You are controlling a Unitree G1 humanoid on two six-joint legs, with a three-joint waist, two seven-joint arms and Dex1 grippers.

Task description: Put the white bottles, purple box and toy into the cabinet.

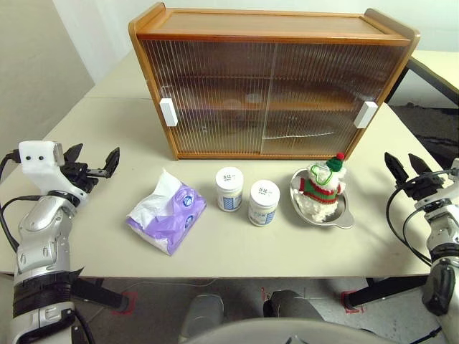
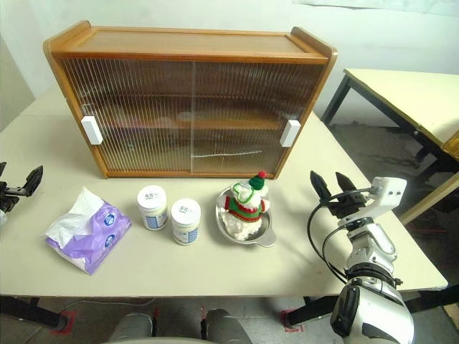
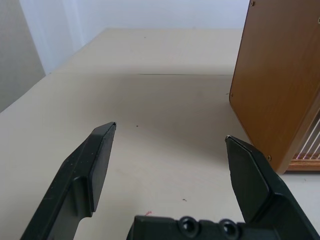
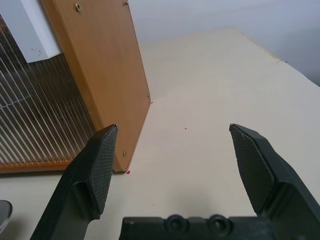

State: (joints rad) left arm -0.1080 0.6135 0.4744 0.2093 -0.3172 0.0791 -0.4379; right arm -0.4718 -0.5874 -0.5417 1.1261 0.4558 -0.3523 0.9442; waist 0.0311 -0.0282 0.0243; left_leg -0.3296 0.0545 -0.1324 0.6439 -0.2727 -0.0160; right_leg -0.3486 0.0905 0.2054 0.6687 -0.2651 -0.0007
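Glossy wooden cabinet with ribbed translucent doors; shiny metal dish; fluffy cloth toy.

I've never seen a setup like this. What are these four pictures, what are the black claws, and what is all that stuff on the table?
It is a two-armed robot standing at a table. The two wide pictures come from cameras in its head, looking down. The two close-ups come from cameras on its wrists, looking out between each claw's black fingers.

The left gripper and the right gripper are both open and hold nothing.

On the table stands a wooden cabinet, its ribbed sliding doors closed. In front of it lie a purple tissue pack, two white bottles, and a plush toy sitting in a metal dish. None of these is in the cabinet yet.
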